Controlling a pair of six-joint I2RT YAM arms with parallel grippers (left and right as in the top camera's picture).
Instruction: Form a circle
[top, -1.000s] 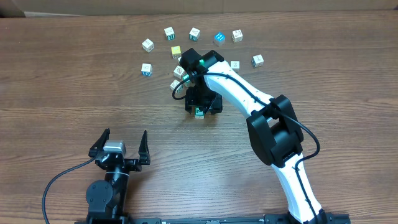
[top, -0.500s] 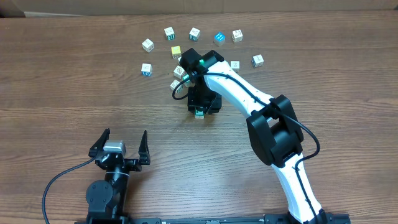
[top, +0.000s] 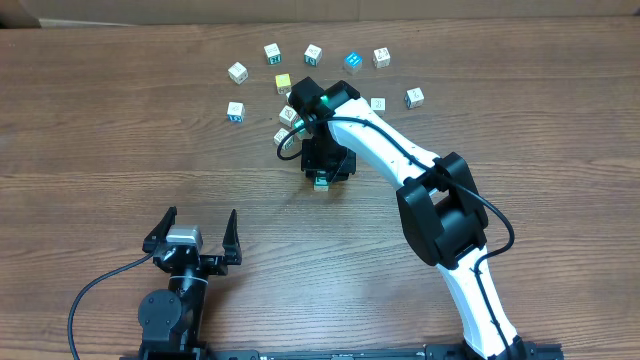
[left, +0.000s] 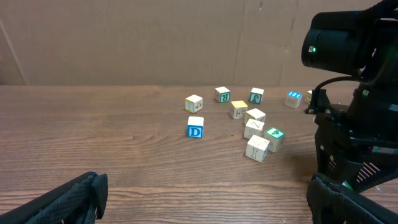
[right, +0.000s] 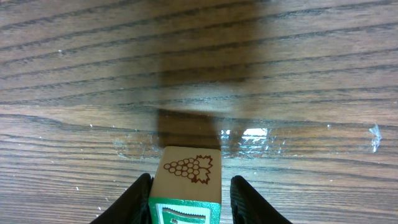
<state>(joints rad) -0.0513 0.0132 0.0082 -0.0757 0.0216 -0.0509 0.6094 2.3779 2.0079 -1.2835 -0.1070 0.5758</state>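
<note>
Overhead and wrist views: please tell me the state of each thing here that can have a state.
left gripper: open, empty, apart from all cubes.
right gripper: jaws on either side of the grape cube; whether they press it, I cannot tell.
grape cube: upright on the table, between the right jaws.
the circle: four cubes close together, nothing touching them.
loose cubes: scattered, each lying apart.

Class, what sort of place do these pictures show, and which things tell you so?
Probably a robotics lab or test bench: a white robot arm and a black robot arm at a wooden table, loose letter cubes on it, plain cardboard behind.
</note>
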